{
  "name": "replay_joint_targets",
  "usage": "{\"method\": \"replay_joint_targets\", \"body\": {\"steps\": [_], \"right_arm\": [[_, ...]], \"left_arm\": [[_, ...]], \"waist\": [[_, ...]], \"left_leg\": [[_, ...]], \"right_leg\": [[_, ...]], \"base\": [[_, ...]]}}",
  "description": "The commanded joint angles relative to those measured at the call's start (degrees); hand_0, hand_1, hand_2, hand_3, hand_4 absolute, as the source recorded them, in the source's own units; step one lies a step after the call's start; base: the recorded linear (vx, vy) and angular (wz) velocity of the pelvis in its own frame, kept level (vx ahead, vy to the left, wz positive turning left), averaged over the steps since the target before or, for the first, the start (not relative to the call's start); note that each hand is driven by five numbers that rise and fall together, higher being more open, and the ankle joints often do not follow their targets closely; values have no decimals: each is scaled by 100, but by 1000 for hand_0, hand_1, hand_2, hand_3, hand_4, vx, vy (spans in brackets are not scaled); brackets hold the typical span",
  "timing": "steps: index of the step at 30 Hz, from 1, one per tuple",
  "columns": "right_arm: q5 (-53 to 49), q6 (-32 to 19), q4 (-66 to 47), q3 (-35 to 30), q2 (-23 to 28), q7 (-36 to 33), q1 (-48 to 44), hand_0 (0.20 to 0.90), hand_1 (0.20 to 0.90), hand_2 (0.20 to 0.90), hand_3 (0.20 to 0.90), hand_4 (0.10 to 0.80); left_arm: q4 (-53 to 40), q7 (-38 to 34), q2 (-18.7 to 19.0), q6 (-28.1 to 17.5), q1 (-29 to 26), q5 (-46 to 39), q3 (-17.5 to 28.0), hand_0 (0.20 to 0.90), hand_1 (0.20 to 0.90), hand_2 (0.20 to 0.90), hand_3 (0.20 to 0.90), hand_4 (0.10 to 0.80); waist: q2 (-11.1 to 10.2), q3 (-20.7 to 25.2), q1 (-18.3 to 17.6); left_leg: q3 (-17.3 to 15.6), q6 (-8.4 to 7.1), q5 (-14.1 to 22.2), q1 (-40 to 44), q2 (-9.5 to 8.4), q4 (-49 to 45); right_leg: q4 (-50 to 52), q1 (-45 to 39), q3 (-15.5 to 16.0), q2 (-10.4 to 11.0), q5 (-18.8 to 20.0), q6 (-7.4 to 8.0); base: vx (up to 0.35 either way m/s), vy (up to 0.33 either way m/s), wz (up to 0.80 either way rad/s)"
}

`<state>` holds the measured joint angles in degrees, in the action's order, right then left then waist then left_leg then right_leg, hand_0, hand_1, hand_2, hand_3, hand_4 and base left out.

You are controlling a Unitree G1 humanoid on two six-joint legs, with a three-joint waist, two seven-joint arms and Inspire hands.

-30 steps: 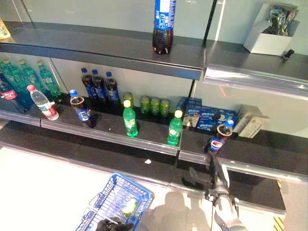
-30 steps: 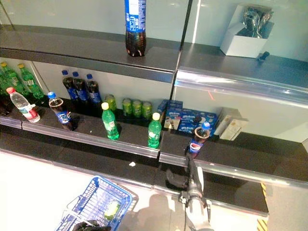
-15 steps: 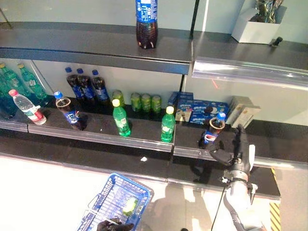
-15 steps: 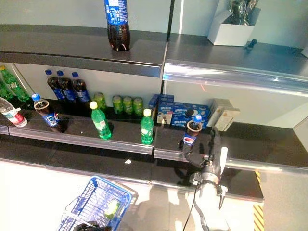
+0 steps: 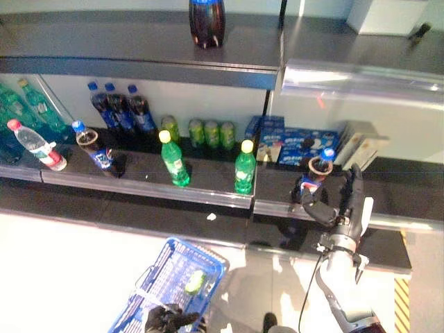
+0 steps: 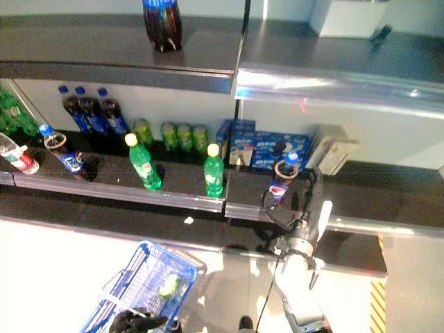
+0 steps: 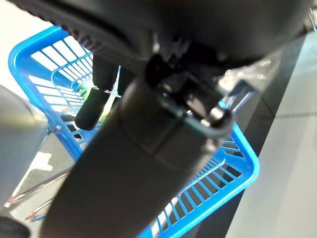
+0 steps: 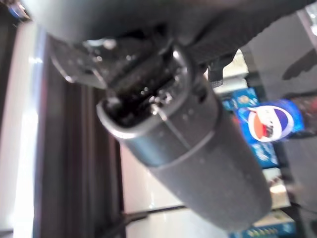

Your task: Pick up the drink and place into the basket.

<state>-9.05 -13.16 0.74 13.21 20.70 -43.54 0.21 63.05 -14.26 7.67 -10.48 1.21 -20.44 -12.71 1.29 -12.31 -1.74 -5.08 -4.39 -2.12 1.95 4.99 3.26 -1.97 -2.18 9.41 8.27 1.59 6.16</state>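
Note:
A small cola bottle (image 5: 313,177) with a blue cap stands near the front edge of the middle shelf, right of centre; it also shows in the right wrist view (image 8: 270,124). My right hand (image 5: 345,208) is open just right of it, fingers straight up and thumb reaching towards the bottle's base. I cannot tell if they touch. My left hand (image 5: 166,320) is shut on the wire handles of the blue basket (image 5: 161,267), which hangs low at the left. A green drink (image 5: 195,282) lies in the basket. The basket also shows in the left wrist view (image 7: 237,163).
Two green bottles (image 5: 175,161) (image 5: 244,168) stand left of the cola bottle. Cola bottles (image 5: 118,111), green cans (image 5: 211,133) and blue boxes (image 5: 291,142) line the back. A tilted cola bottle (image 5: 94,147) and a water bottle (image 5: 38,144) are far left. A large cola bottle (image 5: 207,21) is on the top shelf.
The camera has shifted. My right hand has risen from below the shelf edge to beside the small cola bottle and come closer to it. The blue basket still hangs from my left hand.

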Motion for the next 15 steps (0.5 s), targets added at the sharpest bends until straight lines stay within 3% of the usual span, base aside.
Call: {"method": "replay_joint_targets", "body": {"steps": [1, 15], "right_arm": [[320, -755, -582, -235, 280, -607, -1093, 900, 900, 900, 900, 800], [527, -635, 22, -625, 329, -1721, -2188, 900, 900, 900, 900, 800]], "left_arm": [[-110, -133, 335, -295, 105, 58, -264, 300, 300, 300, 200, 100], [-330, 25, 379, -414, -222, -217, -515, 300, 300, 300, 200, 100]], "waist": [[-29, -272, 213], [139, -1036, 273]], "left_leg": [[129, -60, 298, -285, 265, -937], [237, -27, 193, -925, 102, -1193]], "right_leg": [[1106, 624, -122, 295, -174, -76], [1171, 1006, -84, 300, -117, -161]], "base": [[-111, 7, 17], [-83, -10, 0]]}}
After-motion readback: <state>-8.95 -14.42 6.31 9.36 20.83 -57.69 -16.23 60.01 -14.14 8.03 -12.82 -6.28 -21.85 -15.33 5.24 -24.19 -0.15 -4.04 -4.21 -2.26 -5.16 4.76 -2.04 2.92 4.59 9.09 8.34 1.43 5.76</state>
